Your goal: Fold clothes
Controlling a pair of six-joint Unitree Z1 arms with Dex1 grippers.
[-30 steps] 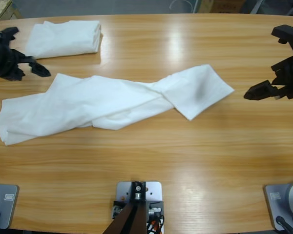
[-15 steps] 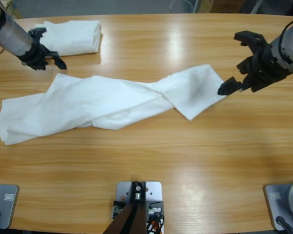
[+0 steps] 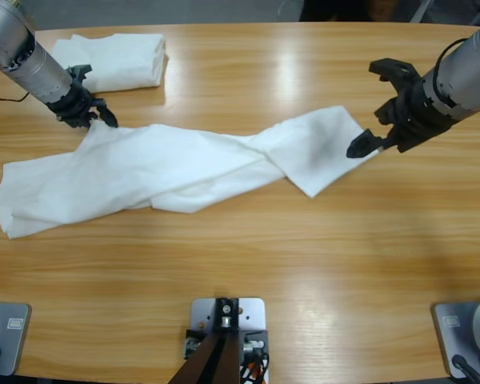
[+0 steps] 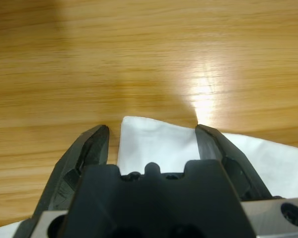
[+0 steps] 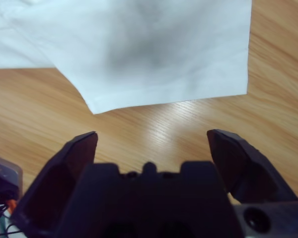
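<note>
A crumpled white T-shirt (image 3: 168,164) lies stretched across the table, twisted near its middle, with a dim grey patch towards its right end. My left gripper (image 3: 92,118) is open at the shirt's upper-left corner. In the left wrist view that cloth corner (image 4: 154,146) lies between the jaws of the left gripper (image 4: 153,136). My right gripper (image 3: 372,108) is open just off the shirt's right end. In the right wrist view the hem (image 5: 164,59) lies ahead of the right gripper (image 5: 154,141), with bare wood between the jaws.
A second white T-shirt (image 3: 112,60), folded into a neat rectangle, lies at the table's far left, just behind the left arm. The wooden table (image 3: 304,264) stretches wide in front of the shirt.
Both arms have swung in from the table's sides. The left gripper came down to the shirt's upper-left corner. The right gripper moved left to the shirt's right end.
</note>
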